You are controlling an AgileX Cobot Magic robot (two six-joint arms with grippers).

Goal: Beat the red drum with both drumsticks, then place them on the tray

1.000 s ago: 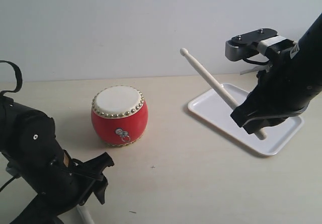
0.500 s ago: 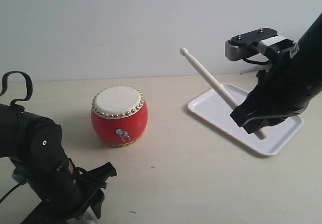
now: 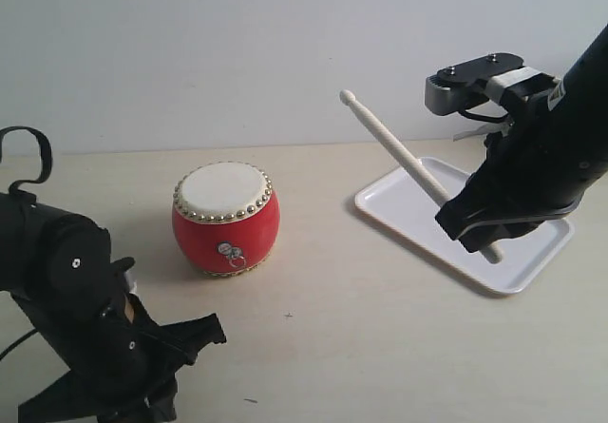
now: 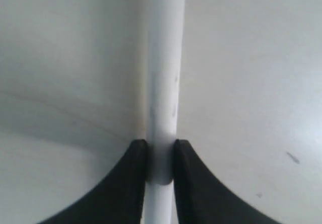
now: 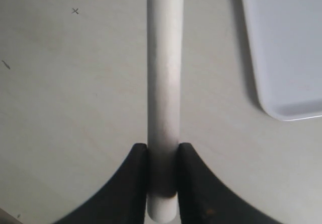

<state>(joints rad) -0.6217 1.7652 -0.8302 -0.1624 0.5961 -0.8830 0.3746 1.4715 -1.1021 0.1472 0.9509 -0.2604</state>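
The red drum (image 3: 226, 219) with its cream skin stands upright left of the middle. My right gripper (image 3: 472, 230) is shut on one drumstick (image 3: 394, 147). It holds the stick up at a slant over the white tray (image 3: 394, 204), with the rounded tip high and pointing back-left. The right wrist view shows that drumstick (image 5: 163, 73) pinched between the jaws of the right gripper (image 5: 163, 156). My left arm (image 3: 76, 318) crouches low at the front left. In the left wrist view my left gripper (image 4: 161, 156) is shut on the other drumstick (image 4: 165, 73), close over the tabletop. That stick is hidden in the exterior view.
A corner of the tray (image 5: 287, 48) shows in the right wrist view beside the held stick. The pale tabletop (image 3: 332, 328) stretches between the drum, the tray and the left arm. A plain wall stands behind.
The left arm has shifted and turned at the front left; the stick end that showed beneath it is now hidden. The right arm and its stick have not moved.
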